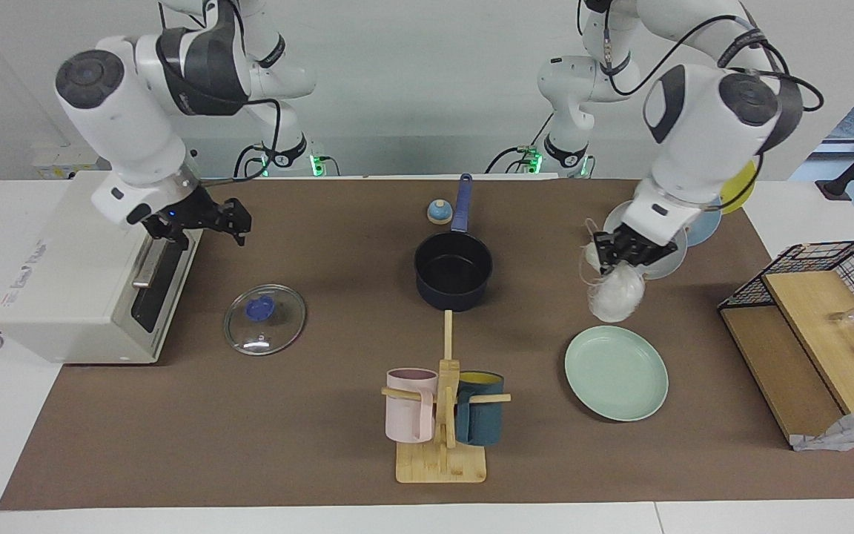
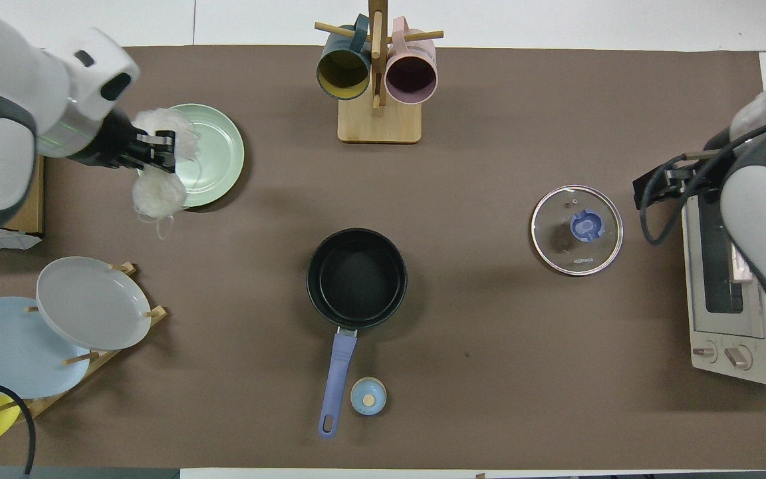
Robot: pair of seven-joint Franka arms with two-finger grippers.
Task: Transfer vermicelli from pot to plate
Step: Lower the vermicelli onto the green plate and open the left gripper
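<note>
My left gripper (image 1: 620,256) (image 2: 157,150) is shut on the vermicelli (image 1: 614,297) (image 2: 159,193), a white bundle in two clumps with loose strands. It hangs in the air over the rim of the mint-green plate (image 1: 616,373) (image 2: 217,159), on the side toward the left arm's end. The dark navy pot (image 1: 454,271) (image 2: 356,278) stands mid-table with its black inside bare and its blue handle toward the robots. My right gripper (image 1: 238,222) (image 2: 649,189) moves through the air beside the toaster oven, holding nothing.
A glass lid (image 1: 264,319) (image 2: 576,229) lies near the toaster oven (image 1: 78,274) (image 2: 729,299). A mug rack (image 1: 442,445) (image 2: 378,120) with a pink and a teal mug stands farther out than the pot. A plate rack (image 2: 94,303) and a wire basket (image 1: 812,326) stand at the left arm's end.
</note>
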